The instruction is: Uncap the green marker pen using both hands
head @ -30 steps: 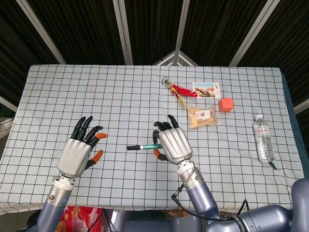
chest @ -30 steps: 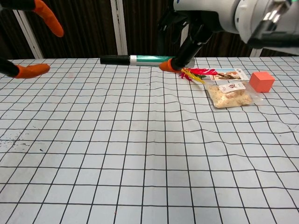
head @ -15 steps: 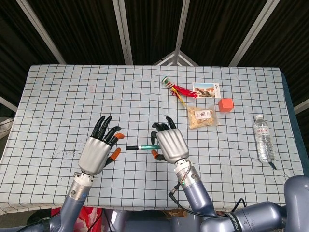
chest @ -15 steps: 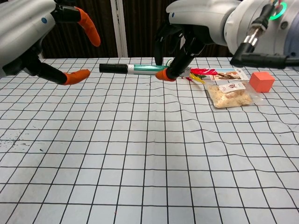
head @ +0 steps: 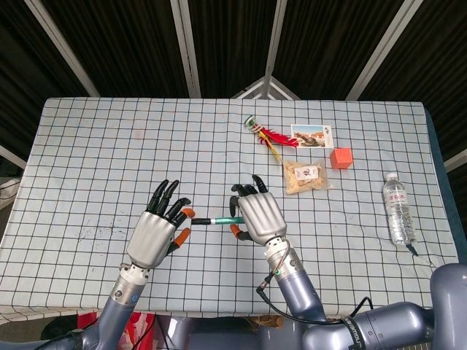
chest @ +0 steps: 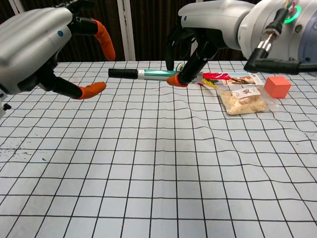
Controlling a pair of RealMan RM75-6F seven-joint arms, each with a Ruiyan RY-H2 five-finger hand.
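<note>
Two hands on record. My left hand (head: pixel 157 232) has moved in over the last second and now sits just beside the black cap (chest: pixel 122 73), fingers (chest: pixel 92 90) spread, holding nothing, not yet touching it as far as I can tell. My right hand (head: pixel 257 213) grips the green marker pen (chest: pixel 156 74) by its barrel, level above the table (head: pixel 95 146). Judgement: cap still on; closing on it comes next.

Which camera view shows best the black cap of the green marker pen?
The chest view: the black cap shows in full side profile, free of both hands. In the head view the cap is small, with the left hand close beside it.
</note>
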